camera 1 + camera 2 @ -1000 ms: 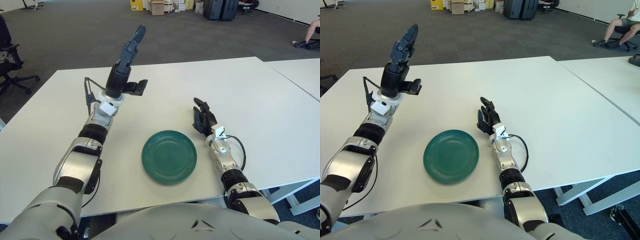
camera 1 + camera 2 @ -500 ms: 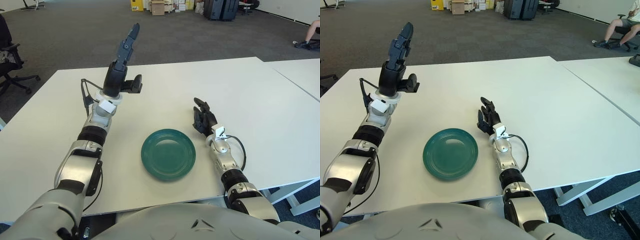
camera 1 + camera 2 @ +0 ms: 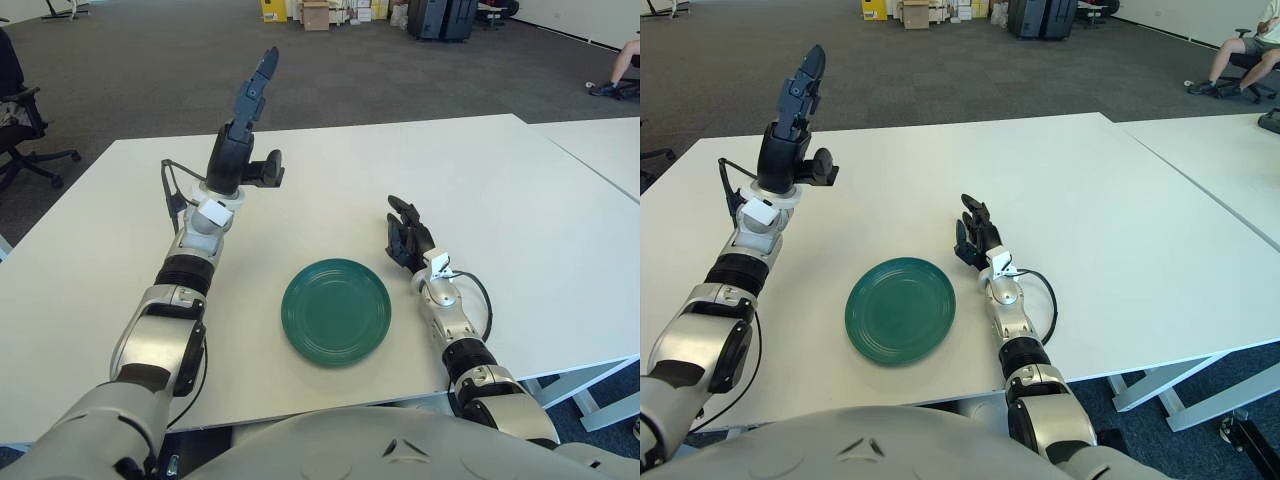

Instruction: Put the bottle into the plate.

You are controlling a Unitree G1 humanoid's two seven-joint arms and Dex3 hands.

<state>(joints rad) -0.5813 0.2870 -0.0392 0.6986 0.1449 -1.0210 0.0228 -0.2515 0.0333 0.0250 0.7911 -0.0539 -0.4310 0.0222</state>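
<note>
A grey-carpeted office is stretching out behind the white desk (image 3: pixel 330 170) in front of me. I am holding my left hand (image 3: pixel 243 125) raised above the desk's far left part, fingers spread wide and gripping nothing. My right hand (image 3: pixel 404 240) is lying on the desk just right of the green plate (image 3: pixel 336 311), which is sitting near the front edge. I am seeing no bottle.

Left hand (image 3: pixel 792 130) raised above white table (image 3: pixel 1120 210), fingers extended, holding nothing; right hand (image 3: pixel 973 238) just right of green plate (image 3: pixel 900 310)
</note>
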